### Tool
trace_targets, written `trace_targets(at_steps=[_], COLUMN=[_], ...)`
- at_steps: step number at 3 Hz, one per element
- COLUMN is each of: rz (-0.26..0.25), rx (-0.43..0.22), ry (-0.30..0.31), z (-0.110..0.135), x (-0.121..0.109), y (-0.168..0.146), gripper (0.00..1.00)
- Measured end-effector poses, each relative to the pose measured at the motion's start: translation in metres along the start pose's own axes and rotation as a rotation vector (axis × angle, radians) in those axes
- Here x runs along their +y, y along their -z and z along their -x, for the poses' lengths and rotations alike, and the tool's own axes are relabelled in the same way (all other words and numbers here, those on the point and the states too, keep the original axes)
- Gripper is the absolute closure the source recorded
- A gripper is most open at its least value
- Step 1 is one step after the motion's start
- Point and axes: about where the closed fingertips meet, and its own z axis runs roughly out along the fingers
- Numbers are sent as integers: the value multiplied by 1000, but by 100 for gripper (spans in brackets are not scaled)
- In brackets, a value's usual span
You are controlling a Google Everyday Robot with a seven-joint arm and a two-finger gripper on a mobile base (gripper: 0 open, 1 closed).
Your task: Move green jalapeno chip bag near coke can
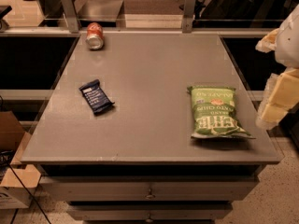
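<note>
The green jalapeno chip bag (216, 112) lies flat on the right front part of the grey table (154, 64), with white lettering and a small red logo. The coke can (94, 35), red with a silver top, lies on its side at the table's far left corner. My gripper (276, 99), pale yellow and white, hangs at the right edge of the view, just right of the bag and off the table's right side. It holds nothing that I can see.
A small dark blue bar wrapper (96, 96) lies on the left middle of the table. Two metal posts (68, 10) and a rail stand along the far edge. Cardboard boxes (14, 171) sit on the floor at the lower left.
</note>
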Motion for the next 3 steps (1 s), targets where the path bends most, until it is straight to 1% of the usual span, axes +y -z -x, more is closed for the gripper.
trace_targets(at_steps=[1, 2, 3], rz=[0, 30, 94], rx=[0, -75, -224], ry=[0, -7, -55], z=[0, 2, 15], x=[0, 0, 7], y=[0, -14, -48], gripper=[0, 0, 0])
